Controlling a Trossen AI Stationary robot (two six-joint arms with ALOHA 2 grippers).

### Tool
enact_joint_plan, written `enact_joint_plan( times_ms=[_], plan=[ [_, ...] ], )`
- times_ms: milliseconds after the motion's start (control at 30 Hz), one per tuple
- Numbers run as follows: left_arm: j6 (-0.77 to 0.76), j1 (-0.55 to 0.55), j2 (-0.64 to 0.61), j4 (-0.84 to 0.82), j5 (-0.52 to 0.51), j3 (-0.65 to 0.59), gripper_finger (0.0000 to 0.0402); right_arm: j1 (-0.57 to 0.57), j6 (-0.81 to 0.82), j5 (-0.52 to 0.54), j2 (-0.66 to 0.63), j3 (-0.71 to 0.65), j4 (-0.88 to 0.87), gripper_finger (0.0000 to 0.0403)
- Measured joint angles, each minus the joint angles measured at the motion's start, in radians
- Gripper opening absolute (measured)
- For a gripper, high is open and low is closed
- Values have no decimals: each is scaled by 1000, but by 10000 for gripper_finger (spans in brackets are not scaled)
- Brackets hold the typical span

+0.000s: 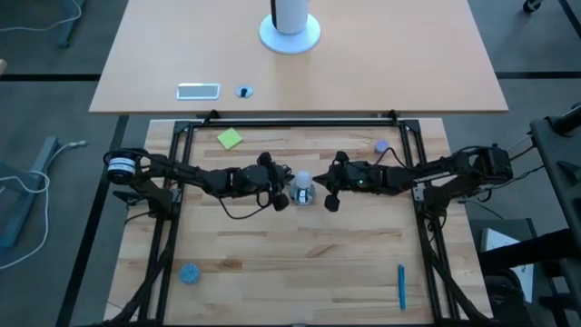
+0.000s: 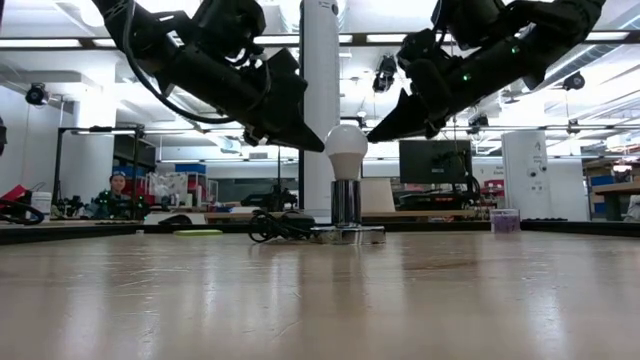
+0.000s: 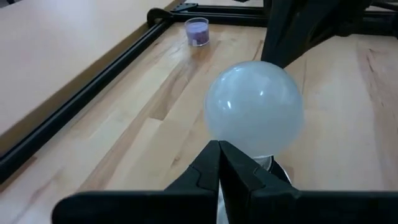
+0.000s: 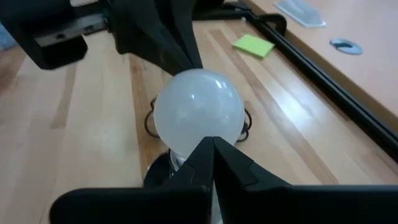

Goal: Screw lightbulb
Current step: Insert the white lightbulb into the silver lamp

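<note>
Left claw (image 1: 278,193) pressed together, poised just left of bulb (image 1: 303,181); right claw (image 1: 330,193) likewise pinched shut, just right. Bulb upright in socket (image 2: 346,203) mid-worktop, held by neither, seemingly seated already.

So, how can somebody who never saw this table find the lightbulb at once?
Look at the middle of the wooden table, between the left gripper and the right gripper. There the lightbulb stands upright in a shiny silver socket. It is the only round, whitish thing there.
</note>
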Motion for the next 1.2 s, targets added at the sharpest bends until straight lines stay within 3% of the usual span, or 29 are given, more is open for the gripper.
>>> enact_joint_plan(
  times_ms=[333, 533, 733, 1200],
  plan=[
    [-55, -14, -14, -107, 5, 0, 0, -4, 29, 72, 0, 0, -83, 0],
    [-27, -24, -16, -71, 169, 0, 0, -5, 3, 66, 2, 0, -42, 0],
    [1, -9, -17, -17, 117, 0, 0, -5, -8, 50, 2, -1, -9, 0],
    [-33, -5, -17, -82, 83, 0, 0, -2, 13, -18, 2, -2, -12, 0]
  ],
)
